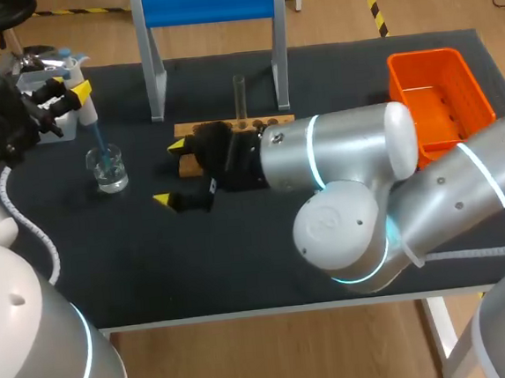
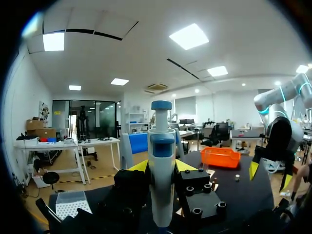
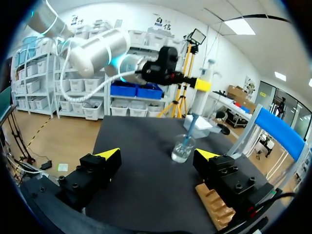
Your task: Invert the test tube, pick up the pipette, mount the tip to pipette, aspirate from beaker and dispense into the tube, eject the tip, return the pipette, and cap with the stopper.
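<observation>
Dark bench [image 1: 242, 269] carrying all parts, seen from above and from both wrists. At its rear a frame with a blue top bar [image 1: 207, 4] is set; at the right side an orange bin [image 1: 422, 56] is placed. In front of the frame a wooden rack [image 1: 269, 121] is laid, and a clear test tube [image 1: 240, 97] is held upright in it.

The right arm is brought in across the middle. The right tool [image 1: 170, 172] is positioned over the bench at the rack's left end, one finger above the wood, the other over bare bench. Its fingers are spread wide and nothing is held between them.

The left tool [image 2: 162, 166] is located at the bench's left rear, beside a white box [image 1: 61, 126]. Its fingers are closed on the white and blue pipette [image 2: 161, 136], which is gripped from two sides. A blue tip [image 1: 97, 136] is mounted on the pipette and is angled down into the glass beaker [image 1: 109, 169]. The beaker is stood on the bench, left of the rack and apart from it, and clear liquid is seen in it.
</observation>
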Robot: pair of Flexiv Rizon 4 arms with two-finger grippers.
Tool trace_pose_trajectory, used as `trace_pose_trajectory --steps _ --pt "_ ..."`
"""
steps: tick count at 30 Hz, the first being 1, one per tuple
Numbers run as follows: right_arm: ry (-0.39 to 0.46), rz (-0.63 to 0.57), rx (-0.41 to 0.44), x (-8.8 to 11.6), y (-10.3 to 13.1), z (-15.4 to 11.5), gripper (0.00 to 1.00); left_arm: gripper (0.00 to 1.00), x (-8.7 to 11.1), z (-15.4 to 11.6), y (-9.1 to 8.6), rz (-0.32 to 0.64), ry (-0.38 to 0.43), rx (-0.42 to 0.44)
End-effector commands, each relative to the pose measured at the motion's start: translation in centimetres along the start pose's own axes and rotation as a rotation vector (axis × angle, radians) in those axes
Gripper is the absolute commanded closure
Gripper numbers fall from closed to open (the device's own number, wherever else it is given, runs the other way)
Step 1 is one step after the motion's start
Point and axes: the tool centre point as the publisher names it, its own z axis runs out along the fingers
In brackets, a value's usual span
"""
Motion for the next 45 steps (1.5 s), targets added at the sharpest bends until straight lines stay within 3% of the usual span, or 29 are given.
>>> trace_pose_trajectory --steps 1,5,18,29,36,37,39,43,45 --pt "0.228 0.017 -0.083 -2.6 0.4 -4.9 0.00 1.00 0.1 0.0 0.0 0.001 -0.003 0.002" --pt "0.277 0.025 -0.147 -3.8 1.7 -6.2 0.00 1.00 0.1 0.0 0.0 0.001 -0.003 0.002" --pt "0.441 0.007 -0.232 -7.4 5.9 -8.2 0.00 1.00 0.1 0.0 0.0 0.001 -0.003 0.002" --pt "0.588 -0.050 -0.282 -9.3 10.3 -7.0 0.00 1.00 0.1 0.0 0.0 0.001 -0.003 0.002" --pt "0.633 -0.059 -0.270 -10.2 12.2 -5.5 0.01 1.00 0.1 0.0 0.0 0.001 -0.003 0.002" --pt "0.636 -0.062 -0.267 -10.4 12.4 -5.3 0.13 1.00 0.1 0.0 0.0 0.001 -0.003 0.002" --pt "0.642 -0.067 -0.262 -10.6 12.8 -4.9 0.53 1.00 0.1 0.0 0.0 0.001 -0.003 0.002" --pt "0.651 -0.059 -0.268 -11.2 13.7 -4.3 0.73 1.00 0.1 0.0 0.0 0.001 -0.003 0.002" --pt "0.651 -0.061 -0.264 -11.6 14.1 -4.0 0.92 1.00 0.1 0.0 0.0 0.001 -0.003 0.002"
